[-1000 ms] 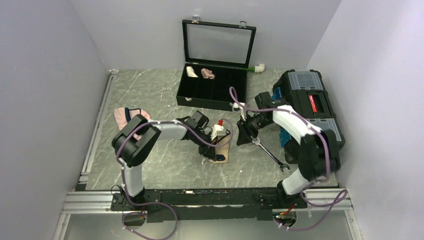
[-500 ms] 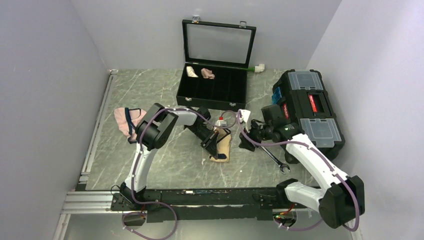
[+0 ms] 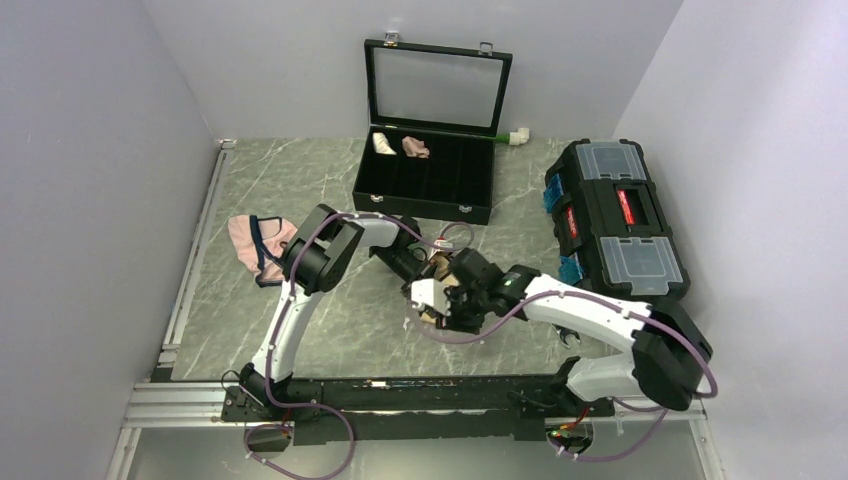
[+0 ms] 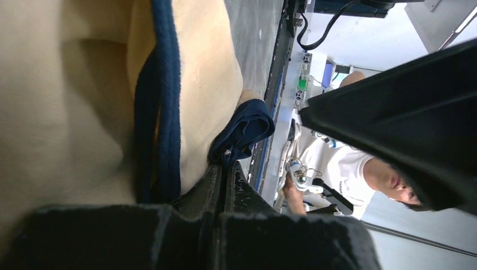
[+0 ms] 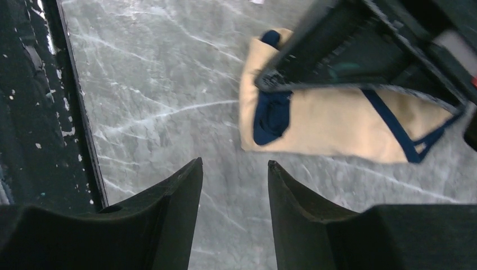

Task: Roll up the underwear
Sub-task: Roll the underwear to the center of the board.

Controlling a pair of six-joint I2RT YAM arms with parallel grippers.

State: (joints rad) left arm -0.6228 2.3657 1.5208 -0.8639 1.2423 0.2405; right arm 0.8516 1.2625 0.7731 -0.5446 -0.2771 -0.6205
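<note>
The tan-beige underwear (image 5: 337,121) with navy edging lies folded on the grey marbled table. It fills the left part of the left wrist view (image 4: 84,84). My left gripper (image 4: 225,166) is shut on its navy edge; in the right wrist view the left gripper (image 5: 337,56) rests on top of the fabric. In the top view the left gripper (image 3: 422,280) is at mid-table. My right gripper (image 5: 235,164) is open and empty, just short of the underwear's near end, above bare table. In the top view the right gripper (image 3: 447,308) covers most of the underwear.
A black case (image 3: 425,190) with its lid up stands at the back, holding a cream roll (image 3: 382,143) and a pink roll (image 3: 415,147). Pink underwear (image 3: 258,243) lies at the left. A black toolbox (image 3: 612,215) stands at the right. The table's black front rail (image 5: 28,112) is close.
My right arm has swung left from beside the toolbox to over the underwear. My left gripper has stayed on the underwear, which now lies lower and flatter.
</note>
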